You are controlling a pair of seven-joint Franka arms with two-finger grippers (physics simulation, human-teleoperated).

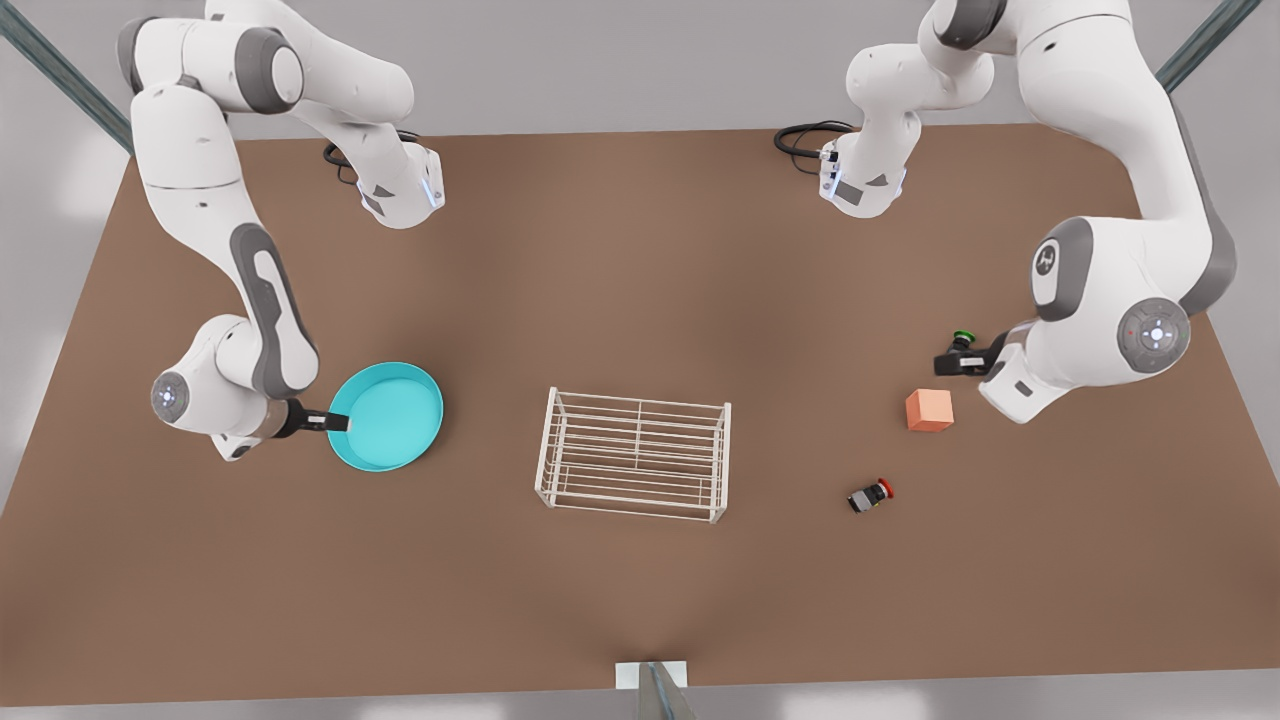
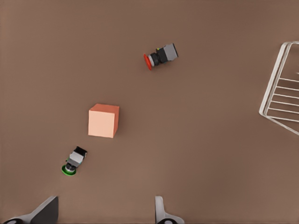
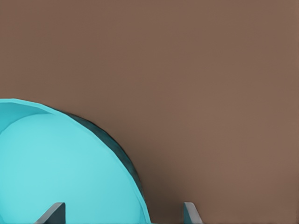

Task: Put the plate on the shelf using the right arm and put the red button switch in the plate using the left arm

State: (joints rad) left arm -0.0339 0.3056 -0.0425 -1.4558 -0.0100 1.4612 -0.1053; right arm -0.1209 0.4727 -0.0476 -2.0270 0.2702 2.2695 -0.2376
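**Brown desk, two arms at opposite ends**

Brown desk (image 1: 640,300) under a grey backdrop. White wire shelf (image 1: 634,454) near the middle, standing empty. Cyan plate (image 1: 388,415) flat on the desk, well apart from the shelf toward the front view's left. Right gripper (image 1: 338,422) at the plate's rim, fingers apart, one fingertip (image 3: 53,212) over the plate's inside, the other (image 3: 190,213) over bare desk outside the rim; not clamped.

Red switch (image 1: 870,495) on its side on the desk, toward the front view's right of the shelf. Orange cube (image 1: 929,410) near it, farther back. Green switch (image 1: 963,337) beyond the cube, just beside the left gripper (image 1: 950,363). Left gripper above the desk, fingers spread wide and holding nothing, well apart from the red switch.
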